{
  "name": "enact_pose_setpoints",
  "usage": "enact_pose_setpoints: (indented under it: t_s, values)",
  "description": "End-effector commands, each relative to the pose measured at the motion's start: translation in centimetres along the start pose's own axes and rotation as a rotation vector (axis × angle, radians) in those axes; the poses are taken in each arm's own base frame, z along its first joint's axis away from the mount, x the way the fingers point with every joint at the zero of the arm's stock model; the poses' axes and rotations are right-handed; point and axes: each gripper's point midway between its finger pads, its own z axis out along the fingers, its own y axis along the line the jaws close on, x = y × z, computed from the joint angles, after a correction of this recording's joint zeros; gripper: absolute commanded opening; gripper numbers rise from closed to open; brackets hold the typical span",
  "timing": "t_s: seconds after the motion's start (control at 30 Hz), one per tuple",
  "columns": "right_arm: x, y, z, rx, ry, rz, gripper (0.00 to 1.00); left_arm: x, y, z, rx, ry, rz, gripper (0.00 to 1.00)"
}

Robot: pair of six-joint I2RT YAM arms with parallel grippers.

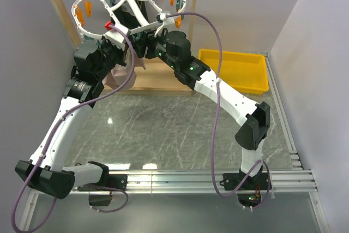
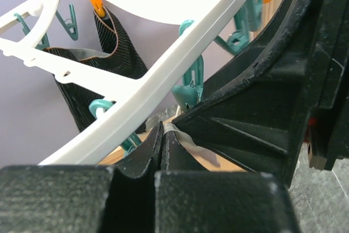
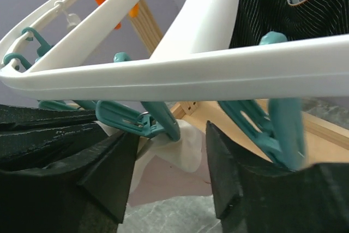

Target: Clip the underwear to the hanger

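Observation:
The white hanger (image 1: 143, 24) hangs from the wooden rack, with orange and teal pins. The pink underwear (image 1: 121, 76) hangs below it under my left gripper (image 1: 128, 43). In the left wrist view my left gripper (image 2: 162, 130) is shut on the beige waistband (image 2: 192, 143), just under a hanger spoke (image 2: 163, 69) and a teal pin (image 2: 191, 88). My right gripper (image 1: 148, 45) is beside it. In the right wrist view it (image 3: 170, 135) is open, and the underwear (image 3: 174, 170) hangs between the jaws. A teal pin (image 3: 136, 121) touches its pale edge; I cannot tell whether the pin grips it.
A black garment (image 2: 103, 53) hangs clipped on the hanger and also shows in the right wrist view (image 3: 283, 9). The wooden rack (image 1: 54, 4) stands at the back with its base (image 1: 158, 80) on the table. A yellow tray (image 1: 234, 70) lies at the back right.

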Motion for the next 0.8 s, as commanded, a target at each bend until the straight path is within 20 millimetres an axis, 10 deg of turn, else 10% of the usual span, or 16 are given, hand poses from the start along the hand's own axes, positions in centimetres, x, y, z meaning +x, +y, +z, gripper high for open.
enact_pose_setpoints:
  t_s: [0.0, 0.23, 0.77]
  values:
    - [-4.8, 1.9, -2.1, -0.058, -0.088, 0.024, 0.62, -2.3, 0.5, -0.1, -0.005, -0.059, 0.027, 0.00]
    - [-6.6, 2.3, -4.3, -0.102, -0.115, 0.005, 0.75, -1.5, -0.4, -0.2, 0.044, -0.033, 0.023, 0.02]
    - [-4.0, 2.3, -11.1, -0.206, -0.016, -0.131, 0.88, -0.4, -4.1, -2.4, 0.245, 0.054, -0.011, 0.62]
